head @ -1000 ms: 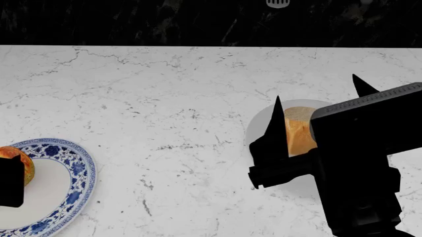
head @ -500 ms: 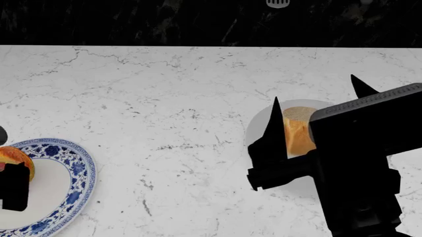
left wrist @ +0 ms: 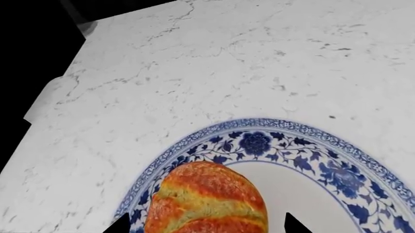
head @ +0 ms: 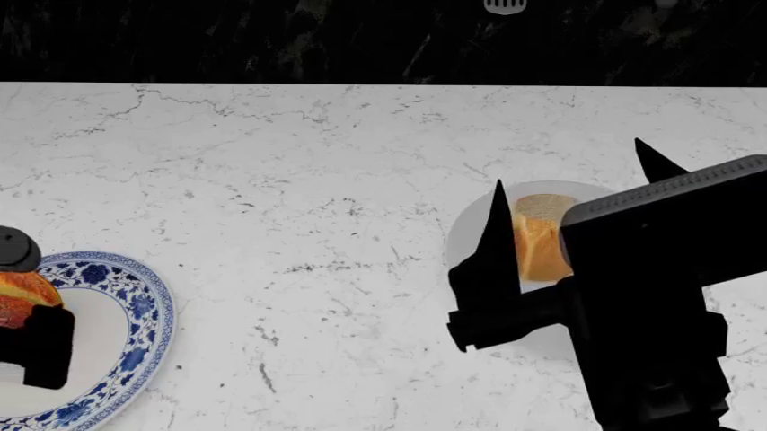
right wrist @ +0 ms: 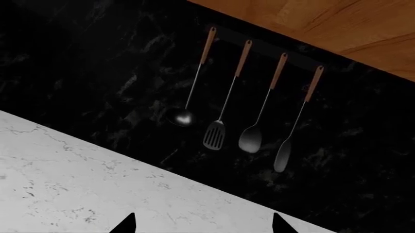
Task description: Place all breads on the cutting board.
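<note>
On the blue-patterned plate (left wrist: pixel 304 141) lies the round roll (left wrist: pixel 207 201), with the left gripper (left wrist: pixel 206 224) spread wide around it, a fingertip showing on either side and neither visibly touching, likely lining up a grasp. Well apart from that plate, the loaf chunk (head: pixel 540 241) rests on a plain white plate (head: pixel 473 224), where the right gripper (head: pixel 576 211) hovers unclenched. No cutting board is in view.

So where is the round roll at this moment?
The roll lies on the blue-patterned plate at the head view's far left edge, between the left gripper's fingertips, far from the loaf chunk at right.
</note>
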